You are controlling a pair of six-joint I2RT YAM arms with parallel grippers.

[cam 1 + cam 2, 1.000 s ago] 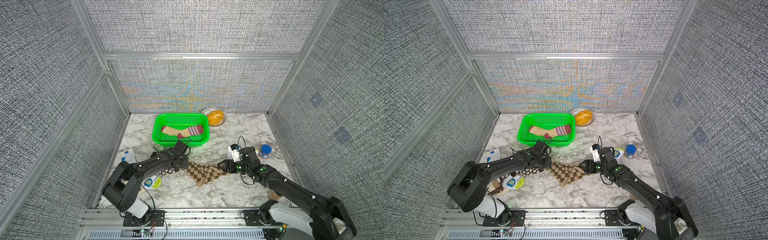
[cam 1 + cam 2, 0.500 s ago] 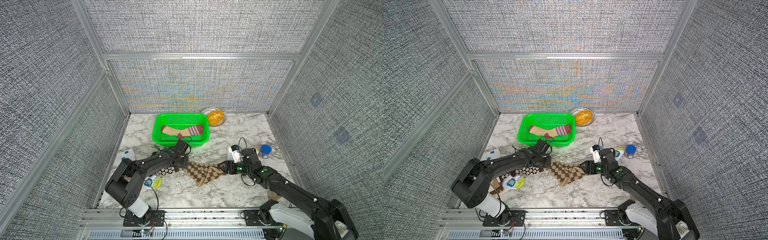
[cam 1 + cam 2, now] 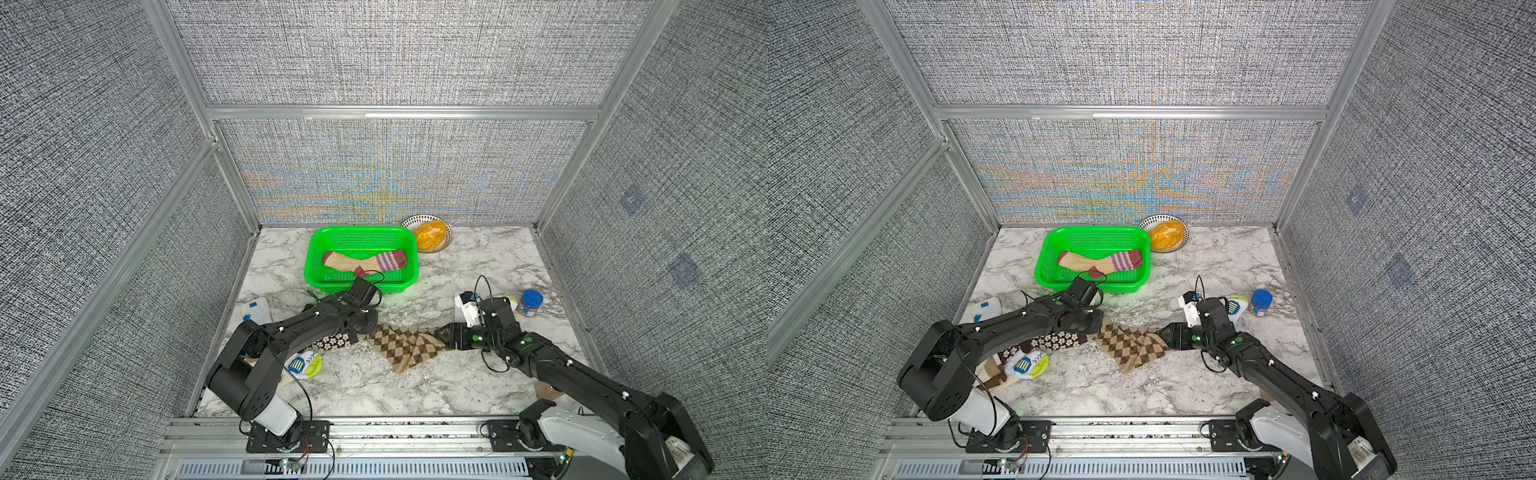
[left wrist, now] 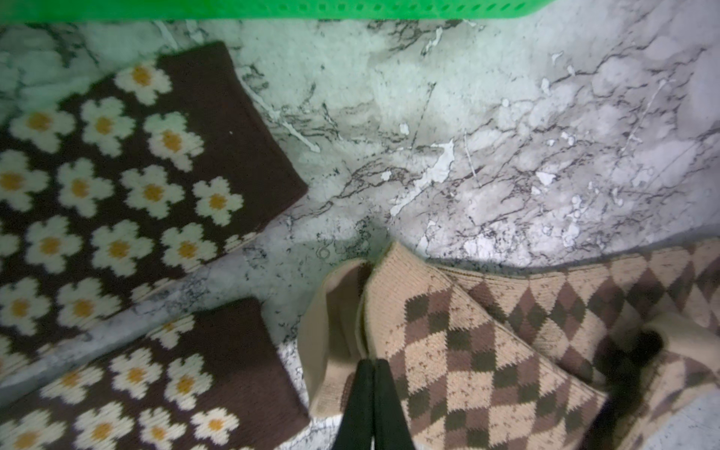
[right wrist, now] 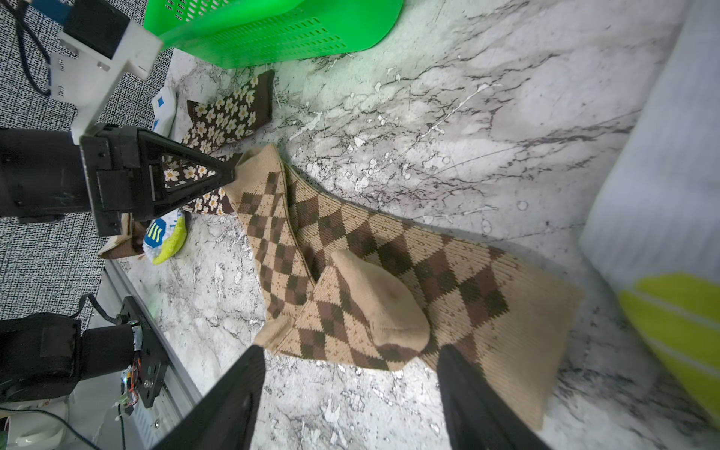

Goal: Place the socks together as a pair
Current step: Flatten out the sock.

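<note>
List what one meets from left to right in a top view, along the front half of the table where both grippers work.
white sock with blue patches → white sock toe with yellow-blue patch → brown flowered socks → left gripper → tan diamond-check socks → right gripper → blue-lidded jar

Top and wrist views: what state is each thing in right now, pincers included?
diamond socks: overlapped, lying on the table.
left pincer: shut on one end of the diamond socks.
right pincer: open, hovering above the diamond socks.
flowered socks: flat, side by side.
striped sock: lying in the basket.
jar: upright, lid on.
</note>
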